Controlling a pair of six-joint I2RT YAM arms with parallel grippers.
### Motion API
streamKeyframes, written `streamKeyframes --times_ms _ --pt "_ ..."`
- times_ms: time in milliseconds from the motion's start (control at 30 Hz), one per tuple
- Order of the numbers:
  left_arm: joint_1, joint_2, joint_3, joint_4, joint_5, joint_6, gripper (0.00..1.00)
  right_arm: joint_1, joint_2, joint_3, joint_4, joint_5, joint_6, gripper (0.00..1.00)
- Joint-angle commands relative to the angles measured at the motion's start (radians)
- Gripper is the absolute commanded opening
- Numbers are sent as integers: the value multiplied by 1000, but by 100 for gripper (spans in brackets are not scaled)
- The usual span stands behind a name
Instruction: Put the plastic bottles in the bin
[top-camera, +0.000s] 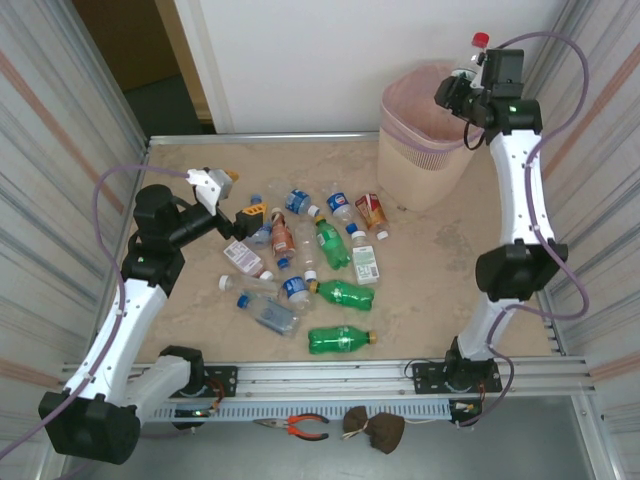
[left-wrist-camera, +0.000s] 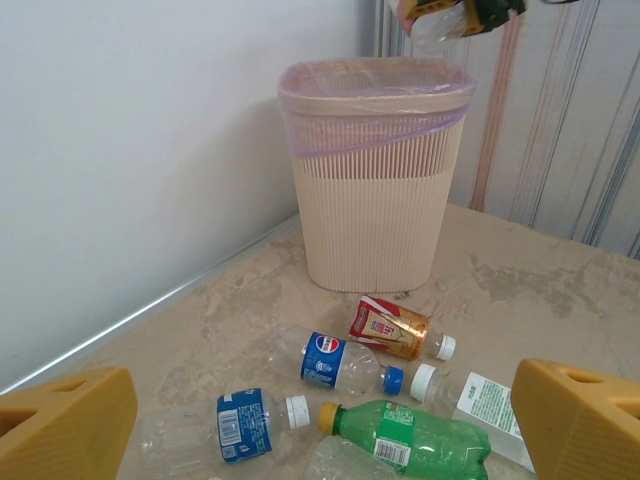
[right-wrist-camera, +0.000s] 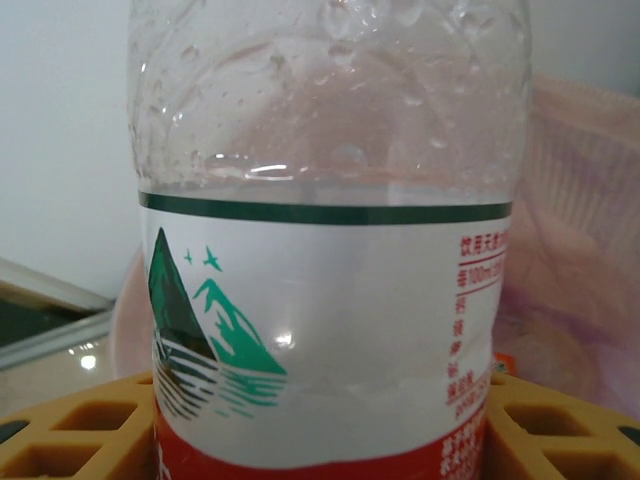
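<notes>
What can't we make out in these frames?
Inside of the bin: left wrist view, side-on, its own wall hides it; top view, the right gripper covers part of the mouth.
Cap and base of the held bottle: right wrist view, cut off by top and bottom edges.
Clear bottles in the pile: top view, too small and overlapping to count.

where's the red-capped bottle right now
The red-capped bottle is at the far right of the top view, held by the right gripper above the bin.

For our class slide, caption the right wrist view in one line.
Right gripper grips a clear bottle with a green mountain label, pink bin behind it.
</notes>
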Motion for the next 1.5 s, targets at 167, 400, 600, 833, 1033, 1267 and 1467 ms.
streamKeyframes --times_ms 167,400,600,833,1033,1267,1467 --pt "-6 -25 1 -12 -17 27 97 -11 176 116 57 -118 282 53" --pt "-7 -25 3 -13 -16 29 97 -2 282 166 89 -242 376 53" --pt "-7 -28 4 -18 -21 35 97 11 337 186 33 -375 356 53" --pt "-7 -17 6 -18 -16 30 97 16 359 213 -94 -492 243 53" --pt "-7 -8 6 -13 -11 26 97 -1 359 245 -263 -521 134 54" --pt "-6 1 6 -12 -7 23 97 -16 360 255 -442 -478 14 57" --pt "-7 7 6 -10 -5 21 97 -22 394 263 -451 -438 -8 62"
